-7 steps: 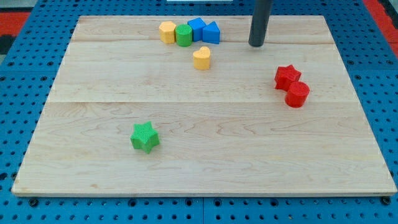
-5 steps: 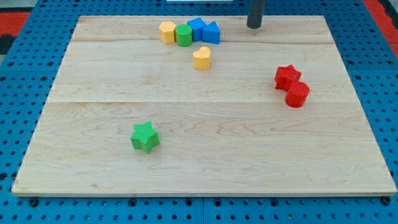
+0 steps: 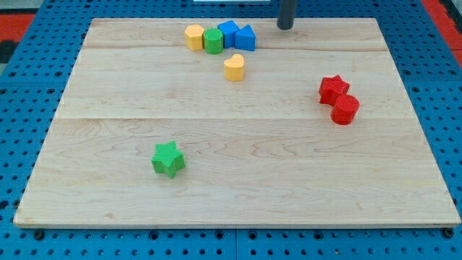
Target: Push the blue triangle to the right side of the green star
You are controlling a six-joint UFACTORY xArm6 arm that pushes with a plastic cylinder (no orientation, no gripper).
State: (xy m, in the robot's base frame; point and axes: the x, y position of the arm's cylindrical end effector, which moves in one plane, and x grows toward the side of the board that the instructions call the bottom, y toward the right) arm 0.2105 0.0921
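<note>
Near the view's top edge of the wooden surface, my tip rested to the view's right of the blue triangle, apart from it and touching no block. No gripper was fitted to the arm, only the dark rod, so nothing could be open, closed or holding.

Taking the blue triangle as landmark: it sat close to the surface's top edge, at the right end of a short row. Touching it on the view's left was a blue block whose exact shape could not be made out. Further left in that row stood a green cylinder, and beyond that a yellow block of roughly hexagonal outline. Just below the triangle, slightly to its left and separate from it, was a yellow heart-like block.

Well below the triangle and to its left, in the lower half of the surface, lay the green star, alone. Off to the triangle's lower right sat a red star with a red cylinder touching it just beneath.
</note>
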